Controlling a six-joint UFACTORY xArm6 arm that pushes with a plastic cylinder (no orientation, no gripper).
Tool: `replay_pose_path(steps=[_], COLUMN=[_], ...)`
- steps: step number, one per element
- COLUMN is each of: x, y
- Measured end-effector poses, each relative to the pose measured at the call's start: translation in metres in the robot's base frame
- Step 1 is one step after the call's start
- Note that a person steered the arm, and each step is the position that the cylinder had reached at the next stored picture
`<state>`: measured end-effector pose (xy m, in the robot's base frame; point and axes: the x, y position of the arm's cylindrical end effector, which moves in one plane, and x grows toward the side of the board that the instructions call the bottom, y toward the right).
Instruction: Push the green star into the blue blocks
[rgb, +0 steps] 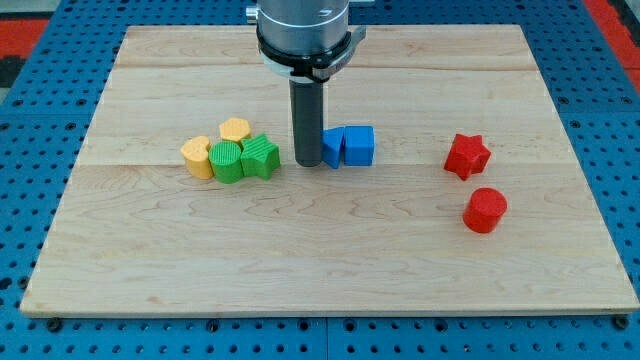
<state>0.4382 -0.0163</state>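
Observation:
The green star lies left of the board's centre, touching a green round block on its left. Two blue blocks sit at centre: a blue cube and, touching it on the left, a second blue block partly hidden behind my rod. My tip rests on the board between the green star and the blue blocks, against the left blue block and a short gap right of the star.
Two yellow blocks, one above the green pair and one to its left, form a cluster with them. A red star and a red cylinder sit on the right. The wooden board lies on a blue pegboard surface.

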Motion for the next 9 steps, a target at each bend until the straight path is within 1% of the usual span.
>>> replay_pose_path(steps=[3, 4, 5, 6, 7, 8, 9], x=[-0.017, 0.035, 0.067, 0.031, -0.015, -0.020, 0.017], y=[-0.021, -0.023, -0.098, -0.095, -0.077, -0.036, -0.055])
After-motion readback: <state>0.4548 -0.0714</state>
